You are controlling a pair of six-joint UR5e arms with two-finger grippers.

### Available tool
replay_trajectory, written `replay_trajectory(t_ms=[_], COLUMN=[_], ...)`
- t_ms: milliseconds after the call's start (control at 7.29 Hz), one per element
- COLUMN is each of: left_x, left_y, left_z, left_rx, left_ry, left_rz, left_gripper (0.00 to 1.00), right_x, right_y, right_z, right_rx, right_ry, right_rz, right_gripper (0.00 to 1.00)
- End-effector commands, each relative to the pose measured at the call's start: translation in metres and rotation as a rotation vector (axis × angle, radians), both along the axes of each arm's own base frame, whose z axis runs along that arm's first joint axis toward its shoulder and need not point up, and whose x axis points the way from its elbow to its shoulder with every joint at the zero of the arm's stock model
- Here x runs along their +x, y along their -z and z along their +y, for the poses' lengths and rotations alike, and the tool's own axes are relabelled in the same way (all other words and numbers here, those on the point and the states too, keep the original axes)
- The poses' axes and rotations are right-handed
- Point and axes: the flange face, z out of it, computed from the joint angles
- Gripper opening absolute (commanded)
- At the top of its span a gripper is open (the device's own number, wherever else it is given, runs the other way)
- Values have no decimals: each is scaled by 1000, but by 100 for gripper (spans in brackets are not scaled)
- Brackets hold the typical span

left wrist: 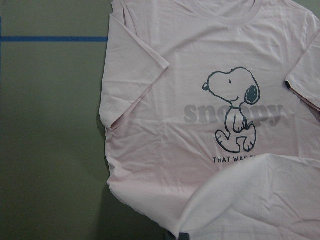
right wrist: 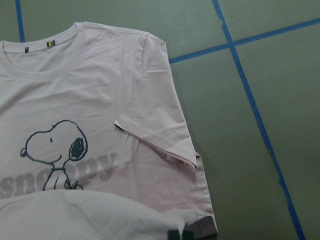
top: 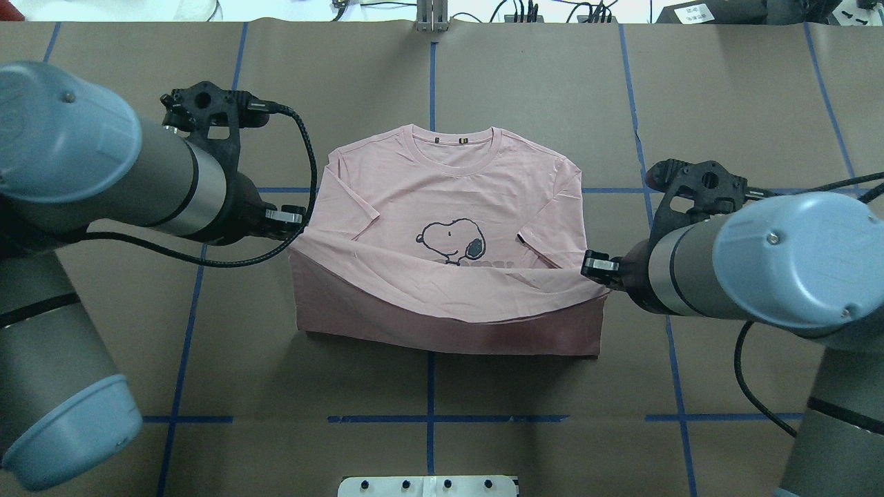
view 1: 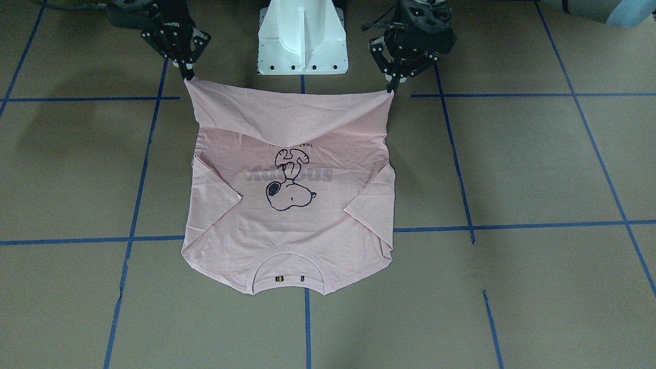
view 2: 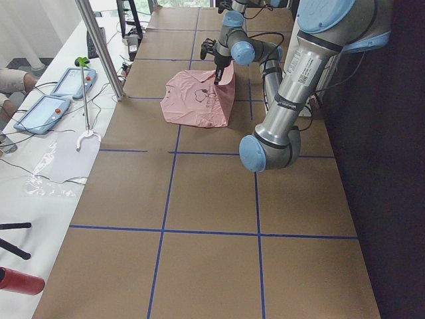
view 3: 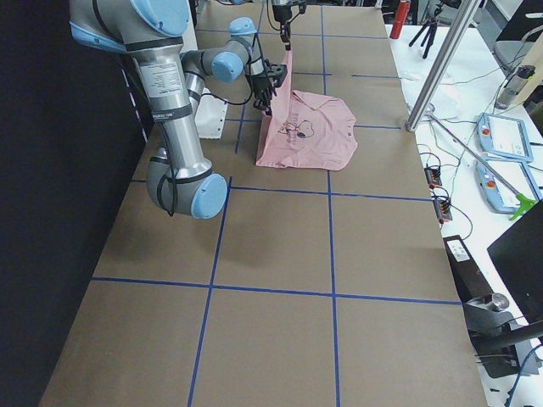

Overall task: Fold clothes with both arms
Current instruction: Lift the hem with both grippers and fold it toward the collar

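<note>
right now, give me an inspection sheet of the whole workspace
surface: brown table with a blue tape grid
job's things: pink T-shirt print up, sleeves folded in, bottom hem held raised over the print
clutter: nothing seen
grippers: left gripper and right gripper each shut on a hem corner
cables: black cable loops off the left wrist; second cable hangs by the right arm
surroundings: tablets on the side bench; white pedestal base

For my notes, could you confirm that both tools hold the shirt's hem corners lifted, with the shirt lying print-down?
Not quite: the shirt lies print-up; the overhead view shows the dog. The left tool and right tool do hold the hem corners lifted.
</note>
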Motion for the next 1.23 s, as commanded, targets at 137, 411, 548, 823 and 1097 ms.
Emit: replay_trajectory(t_ms=[137, 411, 548, 823, 1097], left_x=[42, 78, 91, 107, 103], left_y=[-53, -77, -96, -114, -121], left_z=[-92, -131, -147, -168, -182], left_rx=[28, 53, 58, 71, 93], left_ry=[45, 80, 86, 122, 108], left_rz=[-32, -44, -40, -74, -106], left_gripper=[0, 0, 0, 0, 0], right_x=[-51, -52, -58, -90, -115], right_y=[-24, -54, -62, -76, -105], right_z=[-88, -134, -160, -200, -221], right_rx=[16, 52, 50, 17, 61], right_ry=[-61, -61, -62, -69, -76], right_rz=[26, 80, 116, 171, 117], right_gripper=[0, 0, 0, 0, 0])
